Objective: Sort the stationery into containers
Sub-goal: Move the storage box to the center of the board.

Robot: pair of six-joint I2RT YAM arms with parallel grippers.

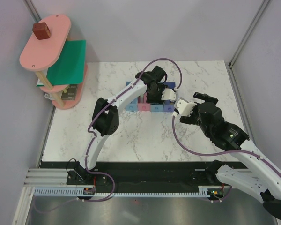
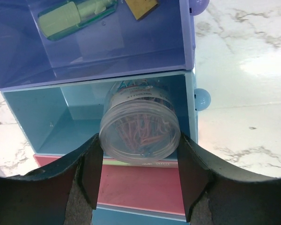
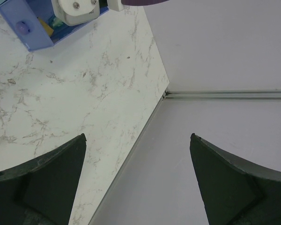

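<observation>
Left gripper [image 2: 139, 143] clamped on a clear round tub [image 2: 139, 136] of coloured paper clips: dark fingers [image 2: 91, 173] press its two sides, flat end facing the wrist camera. The tub hangs at the mouth of the light blue bin [image 2: 42, 117], with the pink bin [image 2: 140, 187] just nearer. In the purple-blue bin [image 2: 145, 51] beyond lie a mint-green piece [image 2: 70, 16] and a tan block [image 2: 141, 7].

From above, the left arm [image 1: 122, 96] rises from its base, bends at the elbow and reaches forward and right, wrist pitched down over the middle of the bins [image 1: 131, 108].

Right gripper [image 3: 138, 136]: jaws spread wide, nothing between them. It hovers just off the row's right end, looking past the table [image 3: 84, 103] edge to the wall [image 3: 215, 47]. The right arm [image 1: 225, 133] comes in from the right, folded and angled up and left.
</observation>
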